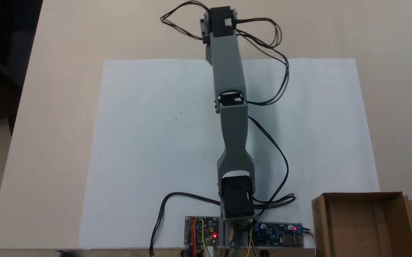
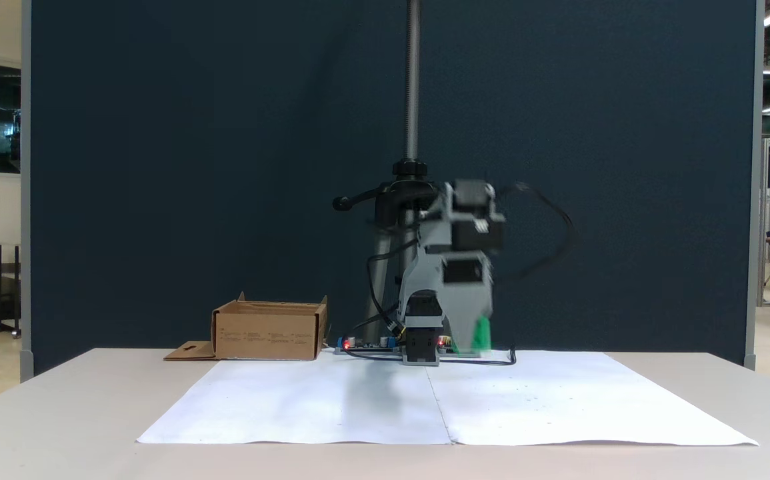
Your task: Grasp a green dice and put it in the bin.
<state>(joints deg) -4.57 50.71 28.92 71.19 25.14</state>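
Observation:
The green dice [image 2: 482,333] shows as a blurred bright green patch at the lower tip of my gripper [image 2: 477,341], which points down and holds it well above the white paper. The fingers are smeared by motion. In a fixed view from above, the grey arm stretches from its base to the wrist [image 1: 220,21] beyond the paper's far edge, and the wrist covers the gripper and dice. The bin [image 1: 352,228], a brown cardboard box with low walls and a flap with a hanger hole, stands empty beside the arm's base, left of the base [image 2: 268,330] in a fixed view from the front.
A large white paper sheet [image 1: 156,142] covers the table's middle. Two circuit boards [image 1: 202,232] [image 1: 279,233] with red lights flank the arm's base. Black cables [image 1: 277,150] loop along the arm. A tripod pole [image 2: 413,100] and a dark blue partition stand behind.

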